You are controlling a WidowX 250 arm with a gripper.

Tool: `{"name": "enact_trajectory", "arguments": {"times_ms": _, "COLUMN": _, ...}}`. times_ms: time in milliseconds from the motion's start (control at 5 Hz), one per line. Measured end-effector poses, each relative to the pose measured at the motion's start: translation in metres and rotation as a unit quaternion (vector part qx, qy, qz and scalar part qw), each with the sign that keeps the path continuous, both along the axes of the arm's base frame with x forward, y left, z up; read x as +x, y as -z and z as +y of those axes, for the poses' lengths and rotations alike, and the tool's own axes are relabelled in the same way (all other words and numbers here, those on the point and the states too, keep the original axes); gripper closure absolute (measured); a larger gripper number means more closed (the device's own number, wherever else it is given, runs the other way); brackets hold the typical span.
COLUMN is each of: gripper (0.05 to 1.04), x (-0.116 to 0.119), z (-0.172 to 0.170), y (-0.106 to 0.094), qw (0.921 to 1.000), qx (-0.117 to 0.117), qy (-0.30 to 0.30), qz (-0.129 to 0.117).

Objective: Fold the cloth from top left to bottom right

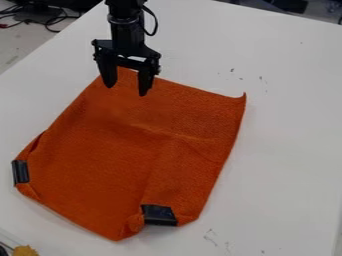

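The gripper (127,90) hangs over the top left corner area of the orange cloth (127,145), its two fingers apart and nothing visible between them but cloth below. Whether the fingertips touch the cloth I cannot tell. The cloth lies mostly flat, with a faint crease across its middle and its top right corner curled up. A black clip (21,171) sits on its left edge, and a second black clip (159,215) on its bottom edge, where the fabric is bunched.
The white table (287,135) surrounds the cloth and has a few dark marks. Cables (50,22) lie beyond its edge at the top left. A yellowish object (25,251) shows at the bottom left corner.
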State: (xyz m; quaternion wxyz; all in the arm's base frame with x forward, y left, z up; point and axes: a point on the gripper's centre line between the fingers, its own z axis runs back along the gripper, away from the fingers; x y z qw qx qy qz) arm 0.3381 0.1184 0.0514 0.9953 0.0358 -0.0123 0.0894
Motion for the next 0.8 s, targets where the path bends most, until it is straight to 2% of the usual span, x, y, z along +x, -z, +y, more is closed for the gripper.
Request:
{"name": "enact_trajectory", "arguments": {"times_ms": 200, "gripper": 0.083, "x": -0.004, "z": -0.001, "y": 0.016, "qw": 0.9998, "qx": -0.007, "qy": 0.001, "qz": 0.02}}
{"name": "enact_trajectory", "arguments": {"times_ms": 400, "gripper": 0.083, "x": 0.0, "z": 0.006, "y": 0.028, "qw": 0.9997, "qx": -0.008, "qy": 0.013, "qz": 0.021}}
{"name": "enact_trajectory", "arguments": {"times_ms": 600, "gripper": 0.083, "x": 0.017, "z": 0.035, "y": 0.033, "qw": 0.9997, "qx": -0.007, "qy": 0.02, "qz": 0.011}}
{"name": "enact_trajectory", "arguments": {"times_ms": 800, "gripper": 0.083, "x": 0.035, "z": 0.065, "y": 0.037, "qw": 0.9994, "qx": -0.006, "qy": 0.032, "qz": -0.012}}
